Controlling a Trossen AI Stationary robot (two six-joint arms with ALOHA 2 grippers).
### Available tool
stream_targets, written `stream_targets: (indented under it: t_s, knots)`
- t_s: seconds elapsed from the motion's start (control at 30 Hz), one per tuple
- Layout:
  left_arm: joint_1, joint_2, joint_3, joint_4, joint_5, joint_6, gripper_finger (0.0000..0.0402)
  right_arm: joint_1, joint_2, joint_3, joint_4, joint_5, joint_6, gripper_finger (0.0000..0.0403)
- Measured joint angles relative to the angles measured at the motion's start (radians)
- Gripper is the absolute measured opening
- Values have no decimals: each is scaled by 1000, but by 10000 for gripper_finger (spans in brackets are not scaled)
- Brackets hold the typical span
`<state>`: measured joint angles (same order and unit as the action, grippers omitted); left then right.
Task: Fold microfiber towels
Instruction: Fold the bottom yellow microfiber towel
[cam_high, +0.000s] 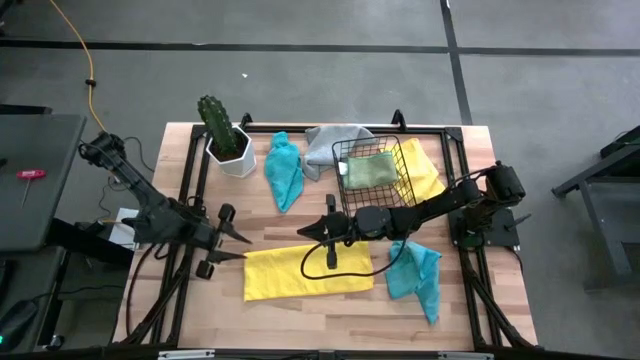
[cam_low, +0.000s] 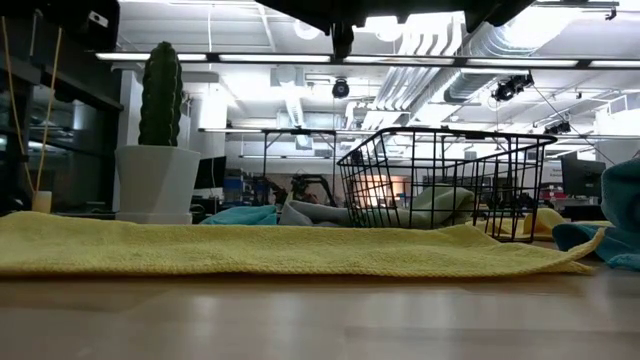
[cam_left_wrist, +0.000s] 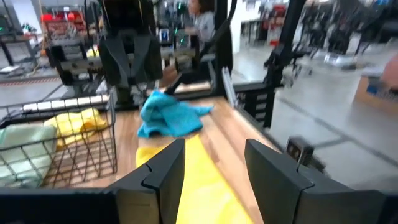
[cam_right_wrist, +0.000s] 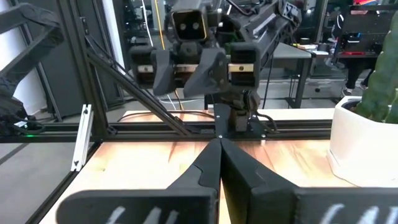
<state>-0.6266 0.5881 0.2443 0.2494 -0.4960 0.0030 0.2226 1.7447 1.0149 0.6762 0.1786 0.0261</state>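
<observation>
We see a yellow towel lying folded on the surface; left tool hangs apart beside it, right tool pinched together above. Next, probably, another fold.

high view straight down; low view table-level; both share basket, yellow towel.
</observation>
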Motion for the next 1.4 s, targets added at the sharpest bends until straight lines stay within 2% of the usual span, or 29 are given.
stream_targets:
  t_s: [0.2,0.43,1.4]
  knots:
    - [0,95,43,1,-13,0,159,0,0,0,0,0,0,0]
    - [0,148,60,1,-14,0,159,0,0,0,0,-1,0,0]
    - [59,152,60,-21,17,-57,158,0,0,0,-2,-1,0,0]
